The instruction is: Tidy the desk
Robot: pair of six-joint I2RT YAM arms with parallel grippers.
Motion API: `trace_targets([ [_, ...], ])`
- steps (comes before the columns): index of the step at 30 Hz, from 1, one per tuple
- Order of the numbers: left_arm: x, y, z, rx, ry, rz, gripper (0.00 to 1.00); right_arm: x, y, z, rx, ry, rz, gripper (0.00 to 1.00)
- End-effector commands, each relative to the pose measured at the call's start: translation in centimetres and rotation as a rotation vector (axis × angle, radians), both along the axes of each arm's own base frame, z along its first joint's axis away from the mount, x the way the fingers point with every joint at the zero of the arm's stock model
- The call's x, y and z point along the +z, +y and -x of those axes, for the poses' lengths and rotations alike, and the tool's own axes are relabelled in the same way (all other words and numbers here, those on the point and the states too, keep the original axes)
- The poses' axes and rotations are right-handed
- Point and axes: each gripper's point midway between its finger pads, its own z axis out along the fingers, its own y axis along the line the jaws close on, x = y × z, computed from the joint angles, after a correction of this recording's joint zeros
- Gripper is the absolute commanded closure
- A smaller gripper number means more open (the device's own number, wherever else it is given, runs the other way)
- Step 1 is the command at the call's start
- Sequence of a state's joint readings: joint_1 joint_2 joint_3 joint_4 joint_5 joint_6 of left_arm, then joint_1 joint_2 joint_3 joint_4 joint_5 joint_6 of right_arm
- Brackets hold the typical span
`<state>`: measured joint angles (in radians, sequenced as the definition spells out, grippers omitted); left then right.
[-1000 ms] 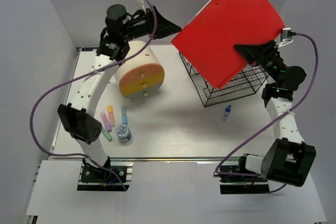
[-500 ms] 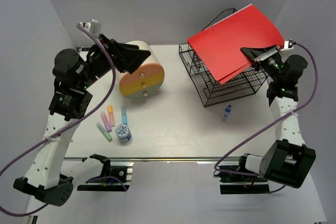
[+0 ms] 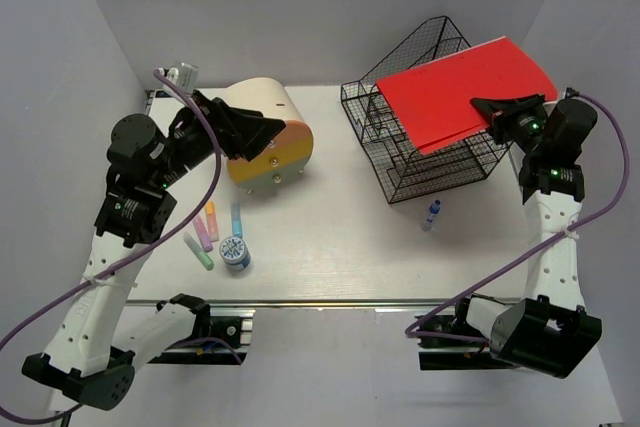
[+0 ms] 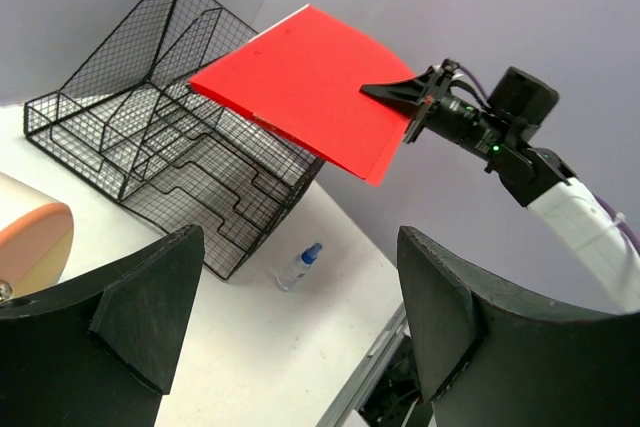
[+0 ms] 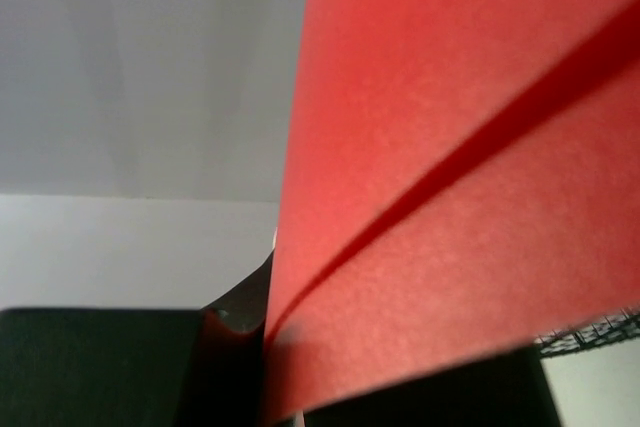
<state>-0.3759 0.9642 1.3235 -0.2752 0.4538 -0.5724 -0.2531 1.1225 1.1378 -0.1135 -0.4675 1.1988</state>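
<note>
The desk (image 3: 340, 242) is a white tabletop with a metal rail along its near edge. My right gripper (image 3: 497, 107) is shut on the edge of a red folder (image 3: 455, 87). It holds the folder tilted over the top of the black wire-mesh rack (image 3: 420, 152). In the right wrist view the folder (image 5: 450, 167) fills the right part of the frame, pinched at my gripper (image 5: 268, 342). My left gripper (image 3: 262, 133) stands open and empty, raised beside the cream drawer box (image 3: 265, 142). The left wrist view looks between its fingers (image 4: 130, 317) across the desk (image 4: 240, 347) to the rack (image 4: 150, 137) and folder (image 4: 310, 82).
A small blue-capped bottle (image 3: 432, 213) lies in front of the rack. Several pastel highlighters (image 3: 204, 230) and a round tape roll (image 3: 234, 251) lie at the front left. White walls close in the desk on three sides.
My right arm lowered the red folder from high and steep to a flatter tilt over the rack. My left arm swung from behind the drawer box to its left, and its gripper opened wider.
</note>
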Motion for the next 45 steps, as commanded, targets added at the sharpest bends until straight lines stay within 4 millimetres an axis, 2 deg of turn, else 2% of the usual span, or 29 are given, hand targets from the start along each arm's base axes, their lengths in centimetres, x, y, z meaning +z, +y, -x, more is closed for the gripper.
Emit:
trace_targets([
  [1, 0.8, 0.2, 1.2, -0.012, -0.026, 0.021, 0.12, 0.1, -0.4, 0.4, -0.029, 0.016, -0.016, 1.00],
  [4, 0.7, 0.3, 1.4, -0.012, -0.027, 0.022, 0.12, -0.4, 0.2, 0.4, 0.002, 0.037, -0.048, 1.00],
  [14, 0.2, 0.0, 1.4, -0.025, -0.025, 0.024, 0.12, -2.4, 0.0, -0.5, -0.008, 0.091, -0.076, 1.00],
  [27, -0.5, -0.2, 1.0, -0.028, -0.017, 0.026, 0.12, -3.7, -0.5, -2.8, -0.017, 0.089, -0.108, 1.00],
  [34, -0.5, -0.3, 0.7, -0.028, -0.015, 0.026, 0.12, -4.7, -0.2, -3.0, -0.009, 0.109, -0.115, 1.00],
  [37, -0.6, -0.3, 0.6, -0.026, -0.014, 0.026, 0.12, -4.3, -0.1, -3.5, -0.006, 0.078, -0.115, 1.00],
  [45, -0.5, -0.2, 0.6, -0.020, -0.015, 0.026, 0.12, -5.0, 0.1, -4.3, -0.006, 0.085, -0.131, 1.00],
])
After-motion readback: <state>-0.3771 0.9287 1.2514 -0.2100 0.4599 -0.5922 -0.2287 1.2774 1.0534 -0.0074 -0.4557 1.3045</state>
